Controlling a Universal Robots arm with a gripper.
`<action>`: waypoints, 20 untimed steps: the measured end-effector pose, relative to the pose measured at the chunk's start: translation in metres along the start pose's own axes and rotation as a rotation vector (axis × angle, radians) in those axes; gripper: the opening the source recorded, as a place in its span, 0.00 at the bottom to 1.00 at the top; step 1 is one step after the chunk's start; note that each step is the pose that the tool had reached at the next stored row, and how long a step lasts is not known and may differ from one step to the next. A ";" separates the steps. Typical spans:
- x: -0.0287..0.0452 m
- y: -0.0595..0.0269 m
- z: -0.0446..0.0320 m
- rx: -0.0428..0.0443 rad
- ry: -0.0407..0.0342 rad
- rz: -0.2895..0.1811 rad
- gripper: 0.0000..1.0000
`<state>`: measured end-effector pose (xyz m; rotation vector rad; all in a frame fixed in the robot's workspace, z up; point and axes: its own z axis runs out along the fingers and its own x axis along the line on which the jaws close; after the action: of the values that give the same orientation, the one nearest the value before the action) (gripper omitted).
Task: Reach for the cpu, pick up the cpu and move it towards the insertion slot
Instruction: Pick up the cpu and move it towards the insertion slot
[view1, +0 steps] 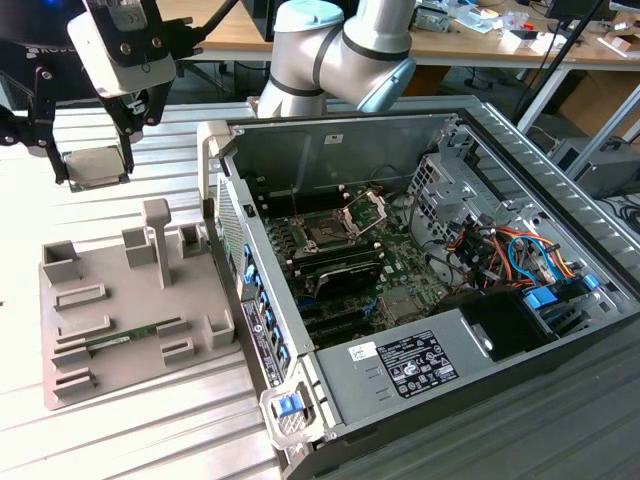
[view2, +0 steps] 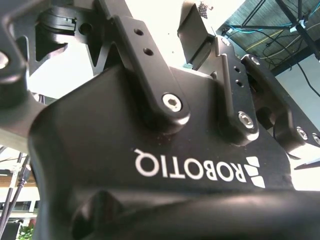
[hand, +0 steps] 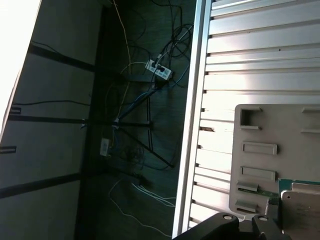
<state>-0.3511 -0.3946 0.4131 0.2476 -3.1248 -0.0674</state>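
- One arm w/ gripper sits at the far left of the exterior view, fingers closed on the cpu, pinching it by its edges.
- Cpu is up in the air, silvery top visible, slightly tilted, clear of the slatted table.
- It hangs beyond the far edge of the grey fixture tray, not touching it.
- Green memory stick lies in a tray groove, well apart from the cpu.
- Insertion slot is inside the open pc case on the exterior view's right; its metal frame is flipped up, socket bare.
- Cpu & slot are well apart; the case's left wall stands between them.
- First wrist view: cpu is beside the black fingers, tray & table slats behind it.
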 end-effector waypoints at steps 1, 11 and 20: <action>-0.0006 -0.0001 0.0000 0.0000 0.0000 0.000 0.55; -0.0237 -0.0038 -0.0002 0.0000 0.0000 0.000 0.55; -0.0346 -0.0055 -0.0004 0.0000 0.0000 0.000 0.55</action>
<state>-0.3161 -0.3946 0.4131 0.2477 -3.1247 -0.0674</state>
